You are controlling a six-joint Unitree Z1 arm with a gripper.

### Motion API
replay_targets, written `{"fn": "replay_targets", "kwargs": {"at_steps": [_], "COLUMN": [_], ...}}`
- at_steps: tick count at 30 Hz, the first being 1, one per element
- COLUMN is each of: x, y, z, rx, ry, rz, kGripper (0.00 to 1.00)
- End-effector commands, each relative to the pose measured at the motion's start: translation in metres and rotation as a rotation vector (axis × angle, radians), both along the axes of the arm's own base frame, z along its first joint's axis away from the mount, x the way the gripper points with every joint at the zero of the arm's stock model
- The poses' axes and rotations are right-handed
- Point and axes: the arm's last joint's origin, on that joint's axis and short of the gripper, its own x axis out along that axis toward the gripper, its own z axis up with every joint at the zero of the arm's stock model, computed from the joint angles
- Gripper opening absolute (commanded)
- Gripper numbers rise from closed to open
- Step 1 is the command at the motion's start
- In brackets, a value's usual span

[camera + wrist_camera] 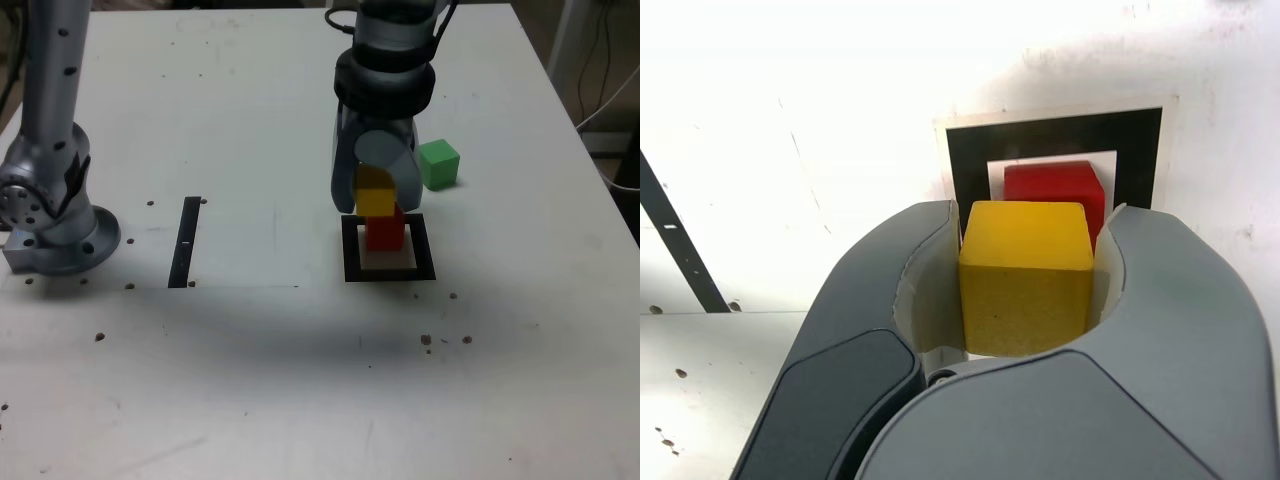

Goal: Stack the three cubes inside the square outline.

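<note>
The red cube point(384, 234) point(1055, 187) rests inside the square outline point(351, 262) point(972, 158), on its pale centre. Directly over it is the yellow cube point(376, 199) point(1026, 275), clamped between the two grey fingers of my gripper point(377, 196) point(1028, 290), which is shut on it. Whether the yellow cube touches the red one I cannot tell. The green cube point(438, 164) lies on the table behind the outline, toward the exterior view's right, apart from the gripper.
A narrow straight black strip point(187, 241) point(678, 240) lies on the white table to the exterior view's left of the outline. The arm's grey base point(50, 205) stands at the exterior view's far left. Small dark specks dot the table.
</note>
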Motion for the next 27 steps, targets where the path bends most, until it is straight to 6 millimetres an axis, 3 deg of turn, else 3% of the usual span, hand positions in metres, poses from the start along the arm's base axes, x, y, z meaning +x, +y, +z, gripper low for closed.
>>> {"fn": "replay_targets", "kwargs": {"at_steps": [1, 27], "x": [-0.001, 0.005], "y": [-0.002, -0.006], "z": [0.005, -0.006], "rx": [-0.004, -0.034], "ry": [-0.022, -0.016], "rz": [-0.002, 0.012], "kGripper": [0.06, 0.2]}}
